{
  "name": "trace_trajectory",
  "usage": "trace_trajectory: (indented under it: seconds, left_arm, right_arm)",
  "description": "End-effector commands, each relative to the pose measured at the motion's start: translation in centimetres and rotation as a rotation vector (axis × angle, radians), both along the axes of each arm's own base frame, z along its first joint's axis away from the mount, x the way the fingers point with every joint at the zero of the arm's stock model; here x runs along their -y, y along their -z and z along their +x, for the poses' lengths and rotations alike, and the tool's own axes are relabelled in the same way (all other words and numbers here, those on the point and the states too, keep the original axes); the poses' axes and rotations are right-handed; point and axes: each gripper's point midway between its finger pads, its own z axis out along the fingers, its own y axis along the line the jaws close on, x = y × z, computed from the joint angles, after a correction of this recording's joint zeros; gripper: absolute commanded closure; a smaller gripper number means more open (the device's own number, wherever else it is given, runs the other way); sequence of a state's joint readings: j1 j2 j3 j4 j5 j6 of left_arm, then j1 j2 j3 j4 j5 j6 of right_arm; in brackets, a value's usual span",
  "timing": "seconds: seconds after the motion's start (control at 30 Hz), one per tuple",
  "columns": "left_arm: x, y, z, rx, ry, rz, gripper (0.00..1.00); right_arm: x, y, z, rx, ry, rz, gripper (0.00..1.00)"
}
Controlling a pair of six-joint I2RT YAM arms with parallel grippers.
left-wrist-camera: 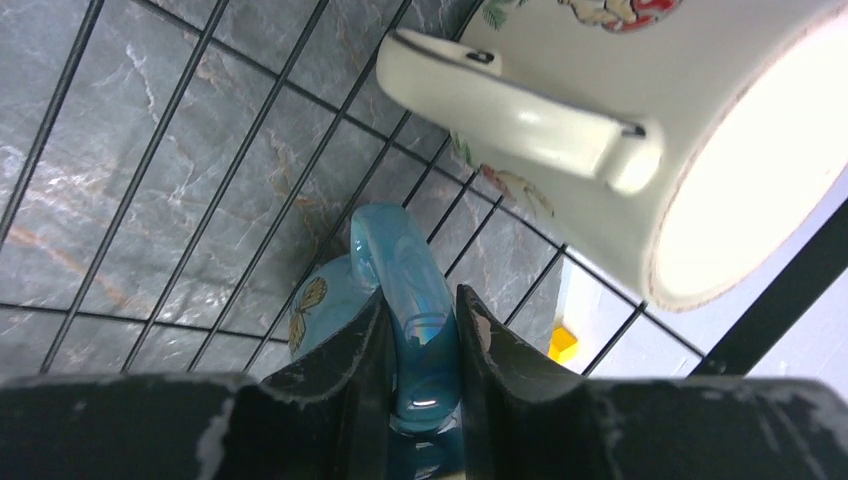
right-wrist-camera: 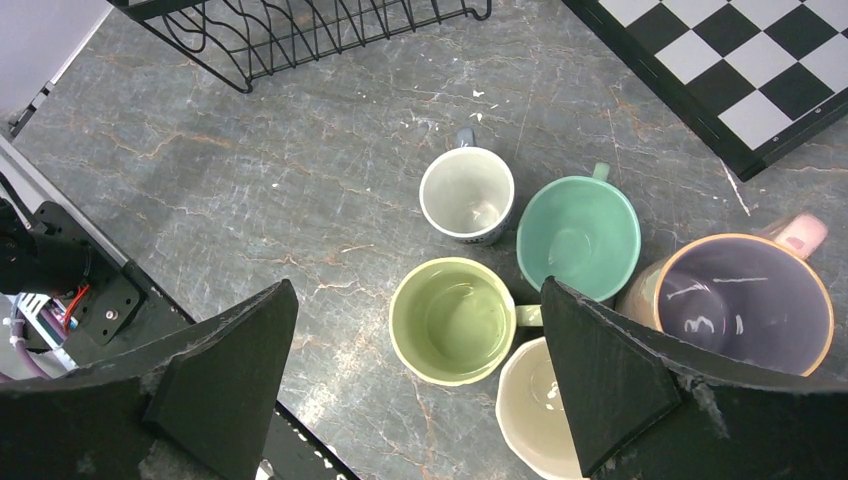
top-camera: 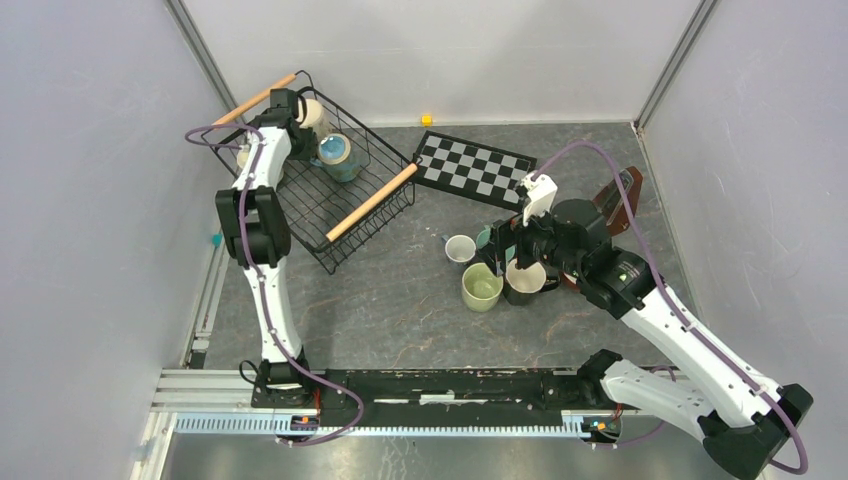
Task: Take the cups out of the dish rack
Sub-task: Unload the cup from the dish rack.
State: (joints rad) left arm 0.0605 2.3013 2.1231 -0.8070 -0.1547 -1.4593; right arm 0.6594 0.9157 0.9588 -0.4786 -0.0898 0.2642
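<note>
The dish rack (top-camera: 372, 202) stands at the far left; its corner shows in the right wrist view (right-wrist-camera: 300, 30). My left gripper (top-camera: 306, 130) reaches into it and is shut (left-wrist-camera: 423, 295) on the handle of a blue butterfly cup (left-wrist-camera: 405, 260), which also shows in the top view (top-camera: 338, 156). A cream flowered cup (left-wrist-camera: 620, 110) lies right beside it (top-camera: 313, 114). My right gripper (right-wrist-camera: 415, 290) is open and empty above cups on the table: white (right-wrist-camera: 466, 194), teal (right-wrist-camera: 578, 236), light green (right-wrist-camera: 452, 320), cream (right-wrist-camera: 535, 410), beige-pink (right-wrist-camera: 740, 300).
A checkered board (top-camera: 475, 168) lies at the far middle of the table, also in the right wrist view (right-wrist-camera: 740, 70). A brown metronome (top-camera: 618, 195) stands behind my right arm. A small yellow block (top-camera: 427, 119) sits by the back wall. The cup cluster (top-camera: 495, 270) sits mid-table.
</note>
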Motion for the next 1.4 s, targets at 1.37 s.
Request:
trace_trajectory:
  seconds: [1.37]
  left_arm:
    - [5.3, -10.6, -4.5, 0.230, 0.698, 0.489, 0.98]
  right_arm:
    - [-1.2, -0.2, 1.6, 0.049, 0.015, 0.054, 0.02]
